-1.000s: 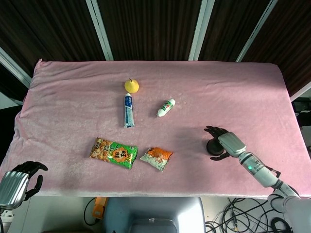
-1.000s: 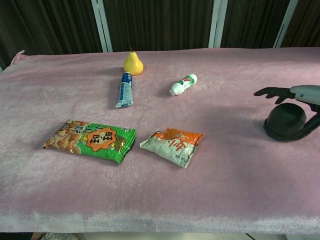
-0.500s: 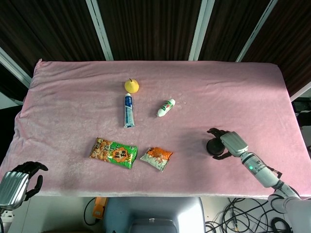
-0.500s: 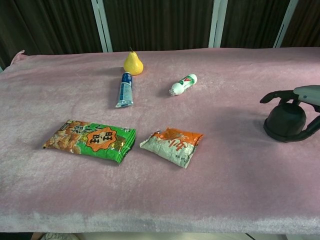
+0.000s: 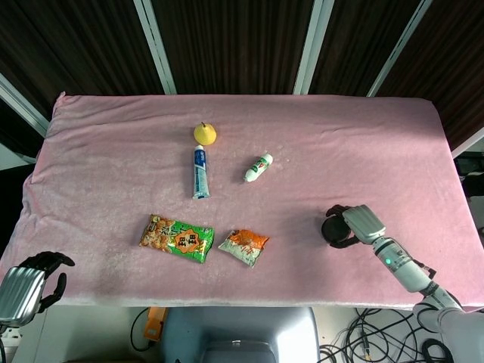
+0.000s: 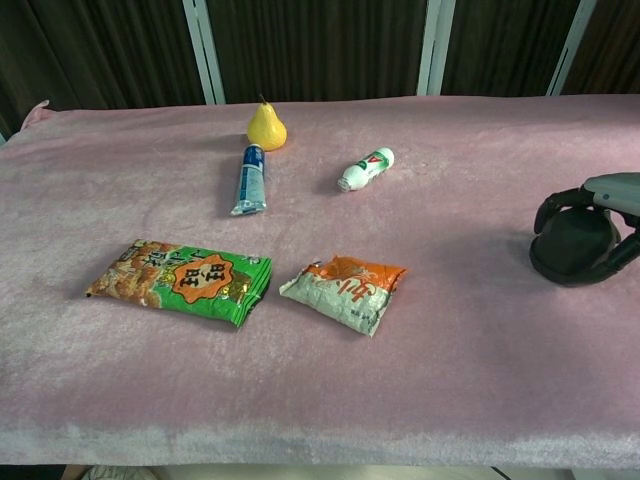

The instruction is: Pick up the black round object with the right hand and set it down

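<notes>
The black round object (image 5: 333,229) (image 6: 570,245) sits on the pink cloth near the table's right front. My right hand (image 5: 361,224) (image 6: 603,198) is over it from the right, dark fingers (image 6: 545,208) curled down around its far and near sides, gripping it. The object still touches the cloth. My left hand (image 5: 26,286) is raised just off the table's front left corner, holding nothing, with its fingers apart; the chest view does not show it.
A yellow pear (image 5: 205,134), a blue toothpaste tube (image 5: 200,172) and a small white bottle (image 5: 258,167) lie mid-table. A green snack bag (image 5: 176,238) and an orange-white packet (image 5: 243,247) lie nearer the front. The table's front edge (image 5: 318,302) runs close behind my right wrist.
My right hand's fingers, spread above the black object a second ago, have curled down and closed around it. The object has barely shifted. The left hand has not moved.
</notes>
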